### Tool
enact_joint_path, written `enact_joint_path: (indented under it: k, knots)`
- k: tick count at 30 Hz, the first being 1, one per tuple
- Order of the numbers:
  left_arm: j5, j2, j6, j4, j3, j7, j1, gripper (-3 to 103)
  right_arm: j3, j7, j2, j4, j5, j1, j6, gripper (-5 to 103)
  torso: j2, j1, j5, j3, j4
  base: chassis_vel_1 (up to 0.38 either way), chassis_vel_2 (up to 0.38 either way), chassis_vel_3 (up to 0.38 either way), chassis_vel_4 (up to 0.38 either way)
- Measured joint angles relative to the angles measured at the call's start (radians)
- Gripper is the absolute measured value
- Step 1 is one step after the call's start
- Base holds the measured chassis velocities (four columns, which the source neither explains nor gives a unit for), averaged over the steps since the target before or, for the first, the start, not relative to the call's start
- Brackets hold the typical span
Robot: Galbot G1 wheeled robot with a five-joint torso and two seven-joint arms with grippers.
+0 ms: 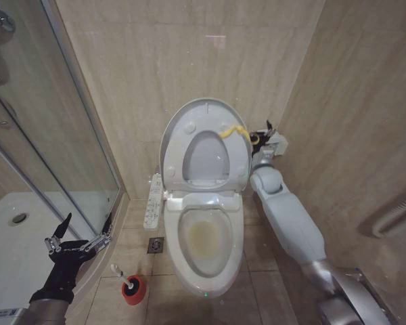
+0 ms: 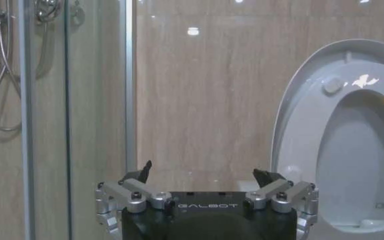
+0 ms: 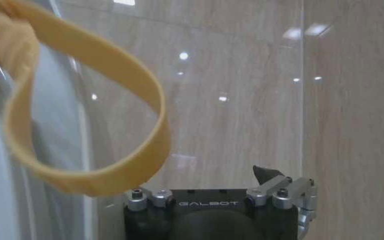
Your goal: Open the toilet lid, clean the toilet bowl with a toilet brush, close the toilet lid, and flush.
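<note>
With lid (image 1: pixel 204 139) raised against the wall at 12 o'clock, free right hand (image 1: pixel 266 137) from yellow strap (image 1: pixel 235 131); grip there unclear. Send left hand (image 1: pixel 78 238), spread empty, to brush (image 1: pixel 118 273) at 7 o'clock.

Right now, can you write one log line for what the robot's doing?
white glossy toilet lid: raised | right gripper: open beside yellow strap | left gripper: open, idle near shower glass | white-handled toilet brush: in red cup
</note>
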Motion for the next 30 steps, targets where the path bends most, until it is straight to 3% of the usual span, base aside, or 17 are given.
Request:
enact_joint_path:
  k: [7,14,19,30]
  knots:
    - [0.000,0.000,0.000,0.000,0.000,0.000,0.000,100,-0.009,0.034,-0.082,0.248,0.075,-0.146,-0.072,100,0.000,0.000,0.0001,0.000,0.0013,0.005,-0.016,-0.020,0.009]
    - [0.000,0.000,0.000,0.000,0.000,0.000,0.000,100,0.089,0.058,-0.123,0.512,0.120,-0.410,-0.150,100,0.000,0.000,-0.0001,0.000,0.0024,0.000,0.000,0.000,0.000]
    - [0.000,0.000,0.000,0.000,0.000,0.000,0.000,100,0.171,0.079,-0.102,0.667,0.094,-0.663,-0.173,100,0.000,0.000,-0.0001,0.000,0.0009,0.000,0.000,0.000,0.000]
    - [0.000,0.000,0.000,0.000,0.000,0.000,0.000,100,0.164,0.073,-0.007,0.727,0.028,-0.891,-0.154,100,0.000,0.000,-0.0004,0.000,0.0011,0.000,0.000,0.000,0.000]
